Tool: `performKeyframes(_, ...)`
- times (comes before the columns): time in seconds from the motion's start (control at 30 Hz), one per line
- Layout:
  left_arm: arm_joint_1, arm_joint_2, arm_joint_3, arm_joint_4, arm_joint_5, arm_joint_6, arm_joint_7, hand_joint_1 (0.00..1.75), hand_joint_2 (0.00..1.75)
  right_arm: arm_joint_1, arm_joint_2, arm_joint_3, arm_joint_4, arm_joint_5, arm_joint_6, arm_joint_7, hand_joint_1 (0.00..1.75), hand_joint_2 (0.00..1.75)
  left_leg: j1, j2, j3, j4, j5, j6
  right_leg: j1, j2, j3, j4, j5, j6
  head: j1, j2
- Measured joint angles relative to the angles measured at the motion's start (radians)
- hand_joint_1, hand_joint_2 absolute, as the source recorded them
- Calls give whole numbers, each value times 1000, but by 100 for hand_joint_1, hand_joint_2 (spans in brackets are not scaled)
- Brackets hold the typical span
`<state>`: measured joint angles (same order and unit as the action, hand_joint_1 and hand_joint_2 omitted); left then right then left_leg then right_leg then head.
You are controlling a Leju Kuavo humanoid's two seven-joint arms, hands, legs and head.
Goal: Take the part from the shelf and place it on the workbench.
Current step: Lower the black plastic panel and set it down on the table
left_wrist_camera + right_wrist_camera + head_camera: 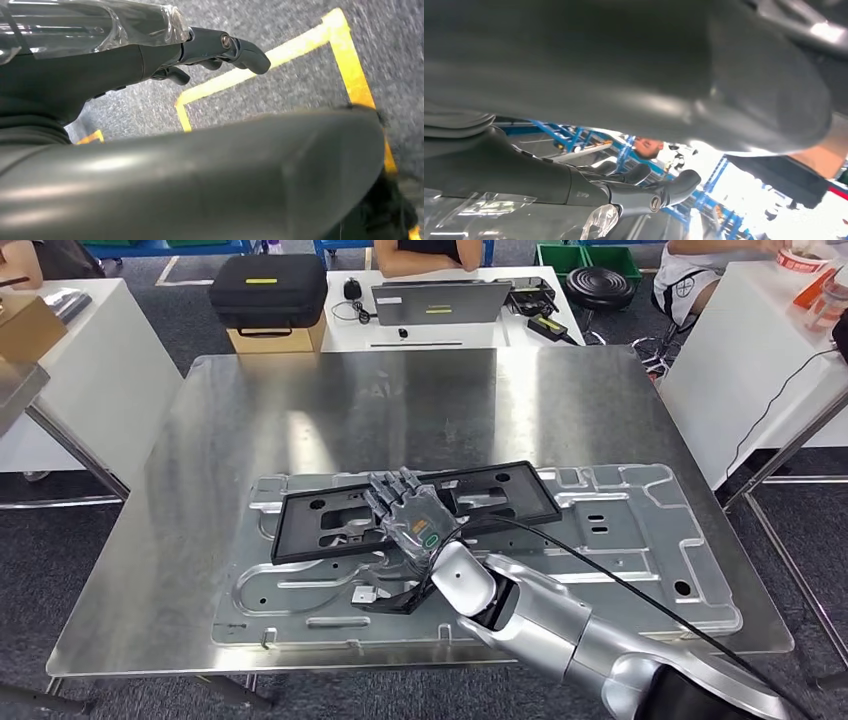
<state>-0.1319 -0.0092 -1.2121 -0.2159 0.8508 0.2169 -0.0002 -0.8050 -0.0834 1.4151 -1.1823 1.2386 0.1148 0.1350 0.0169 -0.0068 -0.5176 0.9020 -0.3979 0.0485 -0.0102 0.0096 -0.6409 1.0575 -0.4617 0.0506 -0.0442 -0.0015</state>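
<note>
Black rectangular frame part: laid flat on a large stamped metal panel, itself resting on the steel workbench. Right hand: palm-down above the frame's middle, fingers extended side by side; nothing is gripped. Left hand: seen above grey floor with yellow tape, fingers loosely curled, nothing held.

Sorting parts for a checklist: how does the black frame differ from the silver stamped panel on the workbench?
The black frame is dark and matte; the silver stamped panel is bright bare metal. The frame is the smaller and lies on top of the panel, skewed to its edges. The right hand hovers over the frame. Both lie flat, are roughly rectangular and have holes.
</note>
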Motion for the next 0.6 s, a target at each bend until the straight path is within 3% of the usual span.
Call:
performKeyframes(0.07, 0, 0, 0, 0, -1, 0, 0, 0, 0, 3, -3, 0, 0, 0, 0, 0, 0, 0, 3, 1, -2, -2, 4, 1, -6, -1, -48, 133, -66, 9, 2, 0)
performKeyframes(0.1, 1, -1, 0, 0, -2, 0, 0, 0, 0, 6, -5, 0, 0, -1, 0, 0, 0, 0, 5, 1, -4, -2, 6, -2, -10, -1, -59, 171, -77, 14, 2, 0)
performKeyframes(0.13, 1, -1, 0, 0, -3, 0, 0, 0, 0, 8, -6, 1, 0, -1, 0, 0, 0, 0, 9, 1, -6, 0, 7, -5, -14, -2, -52, 170, -69, 20, 2, 0)
performKeyframes(0.17, 1, -2, 0, 0, -3, 0, 0, 0, 0, 9, -8, 1, 0, -1, 0, 0, 0, 0, 14, 1, -9, 2, 8, -10, -19, -3, -25, 129, -44, 27, 2, 0)
performKeyframes(0.23, 1, -1, 0, 0, -3, 0, 0, 0, 0, 7, -9, 0, 0, -2, 0, 1, 0, 0, 22, 0, -18, 15, 5, -25, -28, -4, 58, -12, 9, 42, 4, 0)
performKeyframes(0.27, 0, -1, 0, 0, -3, 0, 0, 0, 0, 7, -9, 0, -2, -2, 0, 2, 0, 0, 23, -1, -23, 23, 3, -34, -30, 0, 83, -58, 25, 41, 6, 0)
performKeyframes(0.3, 0, 0, 0, 0, -3, 0, 0, 0, 0, 6, -9, 0, -3, -2, 0, 2, 0, 0, 22, -3, -29, 31, 2, -42, -31, 4, 95, -83, 26, 35, 7, 0)
performKeyframes(0.4, 1, 1, 0, 0, -3, 0, 1, 0, 0, 6, -10, 0, -7, -2, 0, 2, 0, 0, 23, -4, -45, 42, 6, -60, -28, 11, 75, -76, 23, -1, 8, 0)
performKeyframes(0.43, 1, 1, 0, 0, -3, 0, 1, 0, 0, 6, -10, 0, -7, -2, 1, 3, 0, 0, 25, -3, -55, 58, -8, -63, -27, 10, 67, -74, 29, -12, 7, 0)
performKeyframes(0.5, 2, 0, 0, 0, -4, 0, 2, 0, 0, 6, -10, -1, -8, -3, 1, 3, 0, 0, 25, 0, -94, 151, -80, -62, -24, 8, 51, -75, 41, -30, 6, 0)
performKeyframes(0.57, 2, 0, 0, 0, -4, 0, 2, 0, 0, 7, -11, 0, -9, -3, 3, 3, 0, 0, 20, 1, -141, 290, -164, -57, -15, 6, 35, -75, 54, -41, 5, 0)
performKeyframes(0.6, 2, 0, 0, 0, -4, 0, 2, 0, 0, 7, -11, 0, -9, -3, 4, 3, 0, 0, 16, 1, -150, 334, -184, -53, -10, 5, 27, -74, 60, -44, 4, 0)
